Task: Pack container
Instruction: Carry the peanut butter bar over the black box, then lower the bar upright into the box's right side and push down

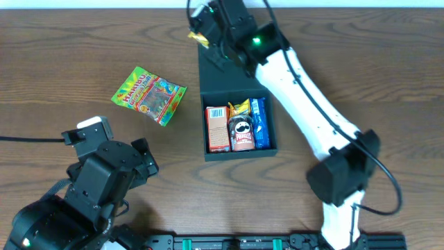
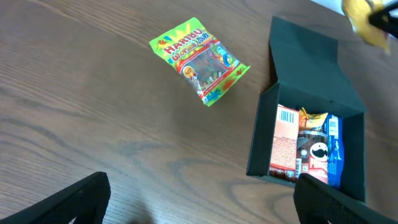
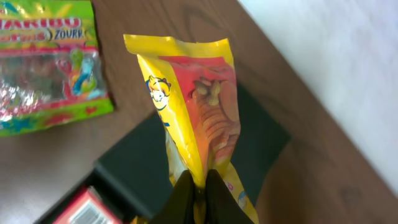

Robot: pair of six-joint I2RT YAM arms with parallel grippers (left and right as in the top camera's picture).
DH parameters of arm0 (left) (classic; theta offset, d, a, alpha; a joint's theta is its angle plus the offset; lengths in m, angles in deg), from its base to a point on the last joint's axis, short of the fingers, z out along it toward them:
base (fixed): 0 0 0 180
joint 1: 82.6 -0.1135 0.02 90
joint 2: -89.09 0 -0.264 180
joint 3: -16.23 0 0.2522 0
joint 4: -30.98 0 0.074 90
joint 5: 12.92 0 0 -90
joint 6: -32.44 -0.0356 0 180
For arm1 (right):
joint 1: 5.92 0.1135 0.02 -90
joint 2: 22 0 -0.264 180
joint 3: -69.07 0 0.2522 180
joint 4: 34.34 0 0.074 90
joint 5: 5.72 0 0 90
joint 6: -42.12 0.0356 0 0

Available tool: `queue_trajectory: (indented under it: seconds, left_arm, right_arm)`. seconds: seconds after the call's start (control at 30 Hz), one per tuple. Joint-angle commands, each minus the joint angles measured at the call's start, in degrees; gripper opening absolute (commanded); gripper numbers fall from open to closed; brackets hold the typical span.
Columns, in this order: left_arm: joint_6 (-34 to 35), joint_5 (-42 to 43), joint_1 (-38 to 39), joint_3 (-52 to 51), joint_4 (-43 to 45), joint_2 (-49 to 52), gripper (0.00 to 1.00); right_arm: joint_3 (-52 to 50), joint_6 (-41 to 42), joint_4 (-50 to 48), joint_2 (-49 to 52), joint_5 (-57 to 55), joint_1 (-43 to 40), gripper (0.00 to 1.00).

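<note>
Overhead view: layout read from the robot's side outward.
Left gripper [image 2: 202, 183]: jaws spread wide and empty, raised on the near side, well apart from the container.
Gummy bag [image 1: 149, 95]: flat on the table [image 1: 69, 55], left of the container, nearer the left arm.
Container [image 1: 239, 154]: mid-table, long axis near-to-far, snacks [image 1: 241, 132] packed side by side.
Lid [image 1: 216, 80]: open, lying flat on the far side.
Right gripper [image 3: 198, 186]: fingers pressed together, pinching one end of the yellow packet [image 3: 199, 106] above the lid.
Coming move (judgement): the compartment lies robot-ward of the packet, and the right arm is nearer.
</note>
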Motion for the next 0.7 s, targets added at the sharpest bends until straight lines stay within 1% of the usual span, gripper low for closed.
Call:
queue_trajectory:
  seconds: [0.0, 0.13, 0.27, 0.5, 0.57, 0.67]
  left_arm:
    - [-0.42, -0.59, -0.17, 1.18, -0.11, 0.00, 0.95]
    - [-0.42, -0.59, -0.17, 1.18, -0.11, 0.00, 0.95]
    - [-0.42, -0.59, -0.17, 1.18, -0.11, 0.00, 0.95]
    - [-0.39, -0.59, -0.17, 1.18, -0.11, 0.00, 0.95]
    - [-0.42, -0.59, -0.17, 1.18, -0.11, 0.00, 0.95]
    - [-0.42, -0.59, -0.17, 1.18, -0.09, 0.00, 0.95]
  right_arm:
    - [-9.29, 5.92, -2.89, -7.28, -0.37, -0.81, 0.08]
    - [-25.46, 10.45, -9.38, -17.64, -0.35, -0.66, 0.08]
    - [-37.38, 18.84, -11.23, -25.42, -0.37, -0.74, 0.09]
    - [-52.30, 31.08, -15.58, -33.27, -0.74, -1.01, 0.09]
    - [-56.74, 35.08, -17.09, -35.30, -2.38, -1.07, 0.08]
    - [-61.24, 38.40, -18.82, -36.96, -4.70, -1.05, 0.09]
